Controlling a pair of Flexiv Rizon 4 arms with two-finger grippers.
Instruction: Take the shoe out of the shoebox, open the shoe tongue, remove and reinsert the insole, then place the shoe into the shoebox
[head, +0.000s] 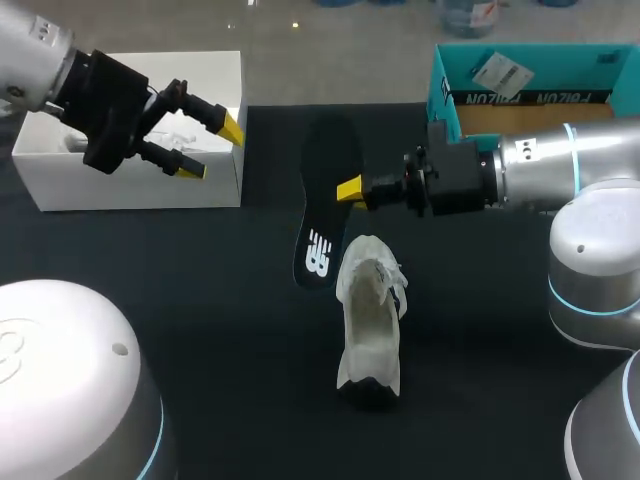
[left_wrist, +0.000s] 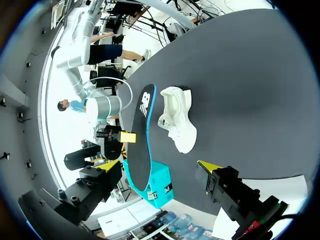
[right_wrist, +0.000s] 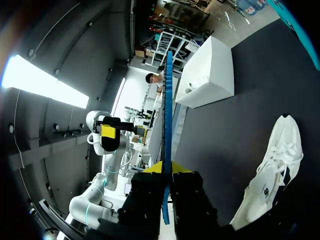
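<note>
Shoe (head: 370, 320) lies on the tabletop (head: 200, 300), outside the white shoebox (head: 130, 185). Insole (head: 322, 200) is out, pinched edge-on in the right gripper (head: 350, 190) jaws. Left gripper (head: 212, 149) jaws are wide open and empty. Likely next: align the insole with the shoe opening and reinsert.
</note>
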